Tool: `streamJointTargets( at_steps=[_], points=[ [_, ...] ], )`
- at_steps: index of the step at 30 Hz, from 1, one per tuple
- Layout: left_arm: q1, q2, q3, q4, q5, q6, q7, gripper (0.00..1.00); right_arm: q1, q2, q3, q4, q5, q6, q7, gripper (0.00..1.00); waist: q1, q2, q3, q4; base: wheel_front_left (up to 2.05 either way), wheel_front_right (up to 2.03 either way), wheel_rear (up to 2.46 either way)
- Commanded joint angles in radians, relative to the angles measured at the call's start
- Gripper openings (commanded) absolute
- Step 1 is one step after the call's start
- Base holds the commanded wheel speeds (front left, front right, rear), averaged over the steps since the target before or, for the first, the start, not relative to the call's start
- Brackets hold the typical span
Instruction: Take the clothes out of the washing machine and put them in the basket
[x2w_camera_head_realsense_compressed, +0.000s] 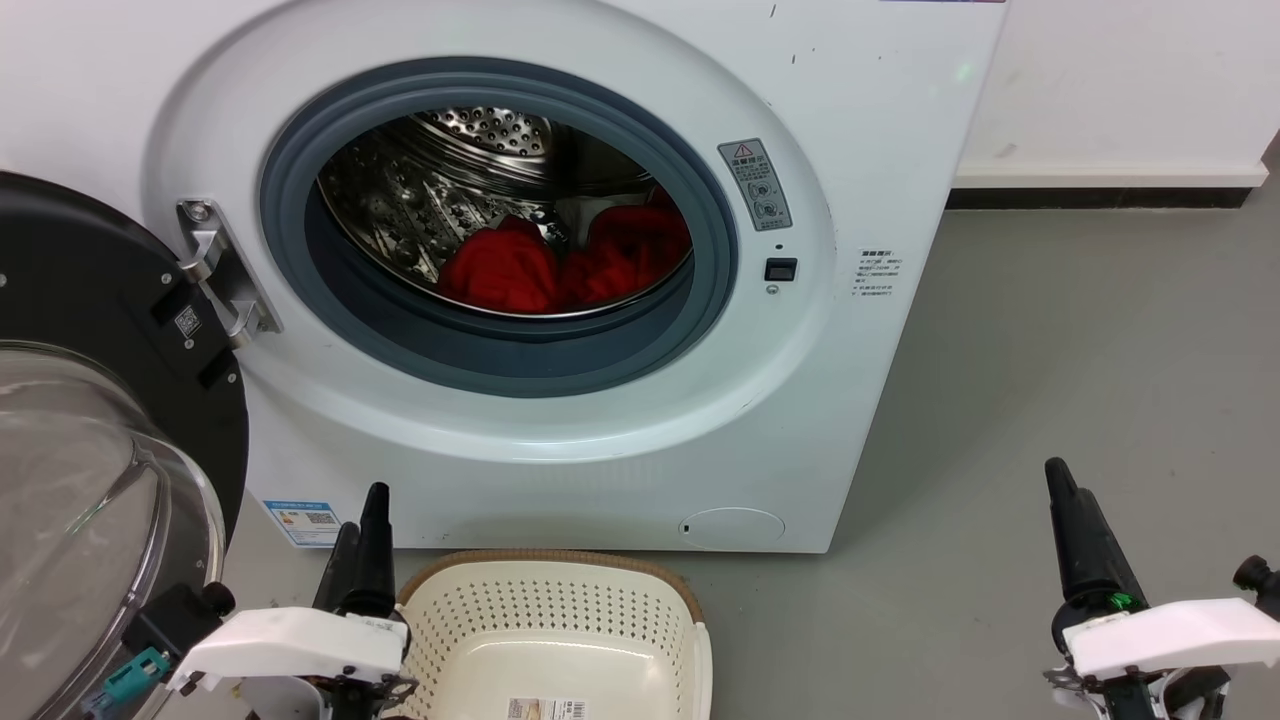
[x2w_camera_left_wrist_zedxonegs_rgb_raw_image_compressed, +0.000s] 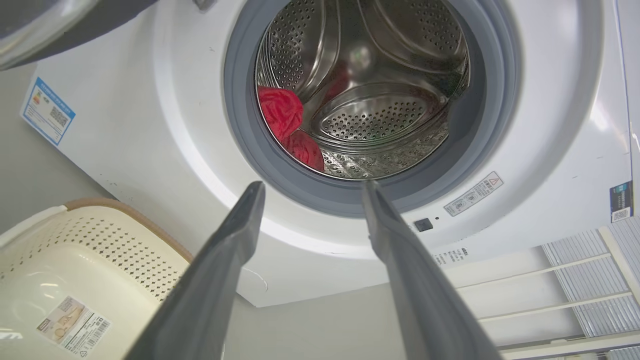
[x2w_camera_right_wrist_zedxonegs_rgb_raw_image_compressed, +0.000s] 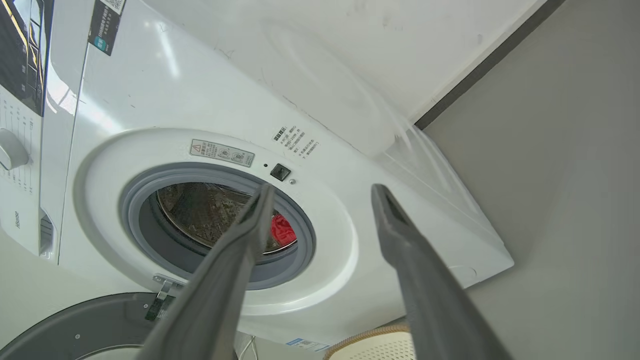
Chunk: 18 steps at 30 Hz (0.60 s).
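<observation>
Down at the lower left of the head view, the left gripper (x2w_camera_head_realsense_compressed: 362, 512) points up the frame toward the machine. Its two dark fingers are spread with nothing between them, which its own wrist view makes plain. At the lower right, the right gripper (x2w_camera_head_realsense_compressed: 1065, 495) points the same way, well apart from everything else. In its wrist view its fingers are likewise parted around air.

Just beside the left gripper, at bottom centre, the basket (x2w_camera_head_realsense_compressed: 545, 560) sits upright on the grey floor (x2w_camera_head_realsense_compressed: 1050, 360), mouth up. Its long axis runs left to right across the frame, and its far brown rim is near the foot of the machine. A paper label (x2w_camera_head_realsense_compressed: 545, 708) lies on its bottom.

Behind it stands the washing machine (x2w_camera_head_realsense_compressed: 880, 150), its round porthole facing out toward the robot. The door (x2w_camera_head_realsense_compressed: 100, 470) is swung wide to the left edge of the frame, its glass bowl bulging outward. A grey gasket (x2w_camera_head_realsense_compressed: 520, 355) rings the opening.

Farther in is the perforated steel drum (x2w_camera_head_realsense_compressed: 440, 190), and the clothes (x2w_camera_head_realsense_compressed: 505, 272) lie in the bottom of it. They are two bright red heaps side by side, the left one lower and the right one riding higher toward the drum's right side. Bare, shiny steel shows between them, and both heaps sit wholly behind the gasket.

Farthest off, at the upper right, a white wall (x2w_camera_head_realsense_compressed: 1100, 80) meets the floor.
</observation>
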Motion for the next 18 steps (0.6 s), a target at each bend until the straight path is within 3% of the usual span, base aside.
streamJointTargets(
  at_steps=[1, 18],
  points=[
    [-0.008, 0.004, -0.008, -0.021, 0.041, 0.005, -0.011, 1.0, -0.003, 0.0, 0.005, -0.025, -0.042, 0.0, -0.01, 1.0, 0.0, -0.0001, 0.0, 0.0, 0.0, 0.0, 0.0],
    [0.012, 0.026, -0.07, -0.065, 0.301, 0.081, -0.07, 1.0, 0.026, 0.0, 0.015, -0.1, -0.315, 0.0, -0.069, 1.0, 0.0, -0.0001, 0.002, -0.001, 0.0, 0.0, 0.0]
  ],
)
